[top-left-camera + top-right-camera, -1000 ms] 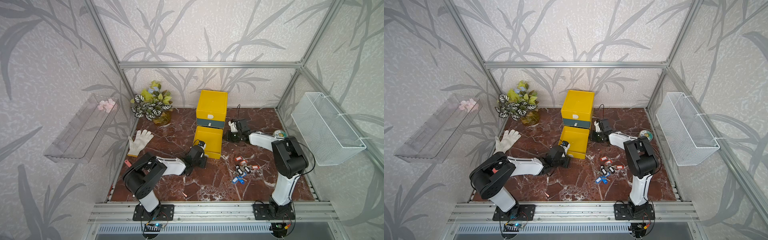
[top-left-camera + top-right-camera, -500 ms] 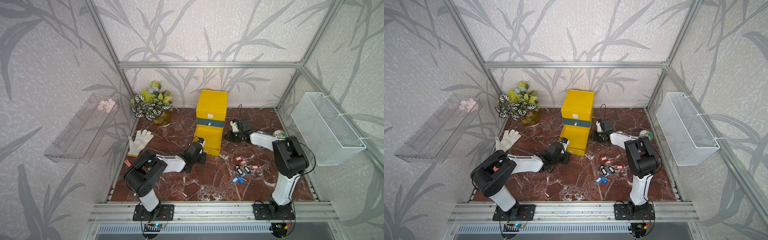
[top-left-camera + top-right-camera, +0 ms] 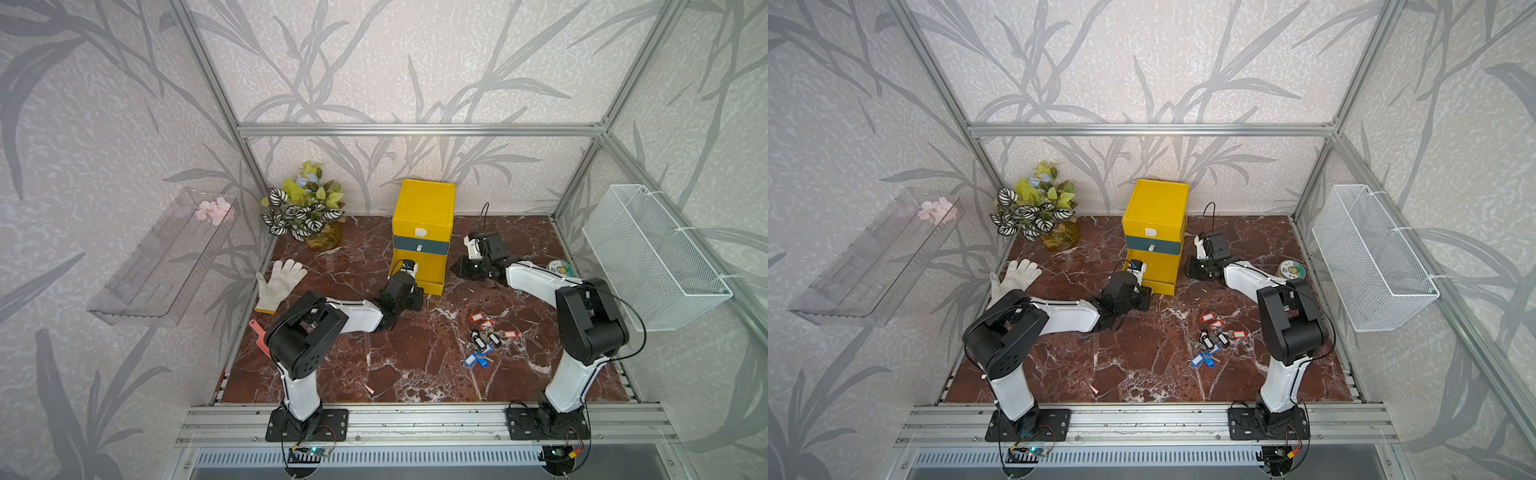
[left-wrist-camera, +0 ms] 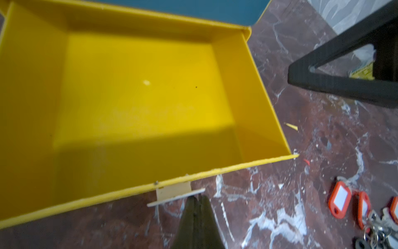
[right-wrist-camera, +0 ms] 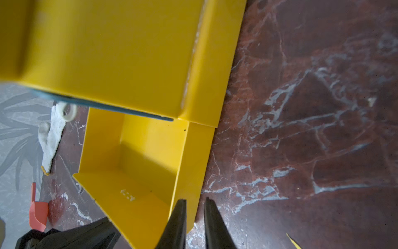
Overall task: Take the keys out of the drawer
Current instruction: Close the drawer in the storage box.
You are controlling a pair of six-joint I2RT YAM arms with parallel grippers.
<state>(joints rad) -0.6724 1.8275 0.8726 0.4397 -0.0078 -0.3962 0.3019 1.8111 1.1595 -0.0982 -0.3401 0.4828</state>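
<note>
The keys [image 3: 484, 338] lie in a loose heap on the marble floor in front of the right arm, with red-orange, black and blue tags; they show too in the other top view [image 3: 1212, 340] and the left wrist view [image 4: 361, 207]. The yellow cabinet [image 3: 424, 208] has its bottom drawer [image 3: 432, 268] partly out. The drawer's inside [image 4: 140, 97] is bare. My left gripper [image 4: 197, 197] is shut, its tips against the drawer's white handle tab [image 4: 174, 191]. My right gripper [image 5: 196, 204] hovers at the drawer's right side wall [image 5: 193, 161], jaws a little apart, nothing gripped.
A white glove [image 3: 278, 282] and a red-handled tool [image 3: 259, 336] lie by the left wall. A potted plant [image 3: 305, 212] stands at the back left. A tape roll [image 3: 561, 268] sits at the right, below a wire basket [image 3: 652, 257]. A clear shelf [image 3: 166, 253] hangs left.
The drawer has slid back toward the cabinet, with my left gripper following at its handle. My right gripper has shifted slightly beside the cabinet and its jaws have parted a little.
</note>
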